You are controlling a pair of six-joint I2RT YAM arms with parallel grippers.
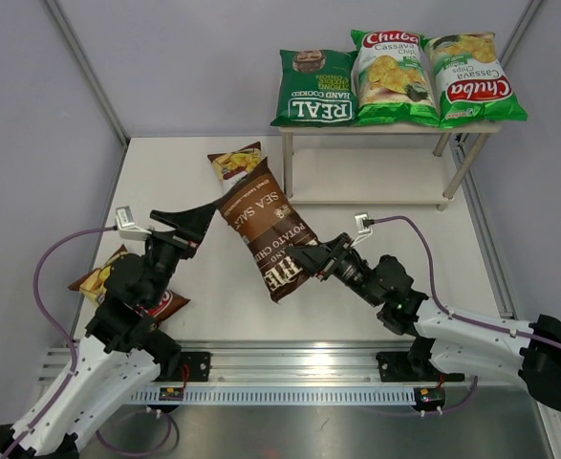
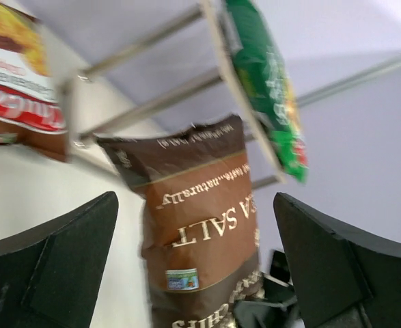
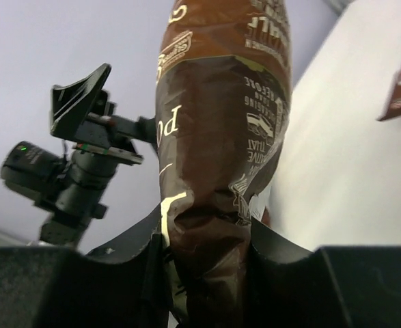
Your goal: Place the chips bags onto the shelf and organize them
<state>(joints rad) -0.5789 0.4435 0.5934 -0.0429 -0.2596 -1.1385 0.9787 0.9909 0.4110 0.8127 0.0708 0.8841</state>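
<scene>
My right gripper is shut on the lower end of the dark brown Kettle bag, which is held up tilted over the table's middle. Just left of the bag's upper part, my left gripper stands open, its fingers apart from the bag. On the shelf's top board lie a dark green REAL bag and two light green Chuba bags. One brown-red Chuba bag lies on the table left of the shelf. Another is partly hidden under my left arm.
The shelf's lower board is bare. Metal frame posts rise at the table's back corners. The rail with both arm bases runs along the near edge.
</scene>
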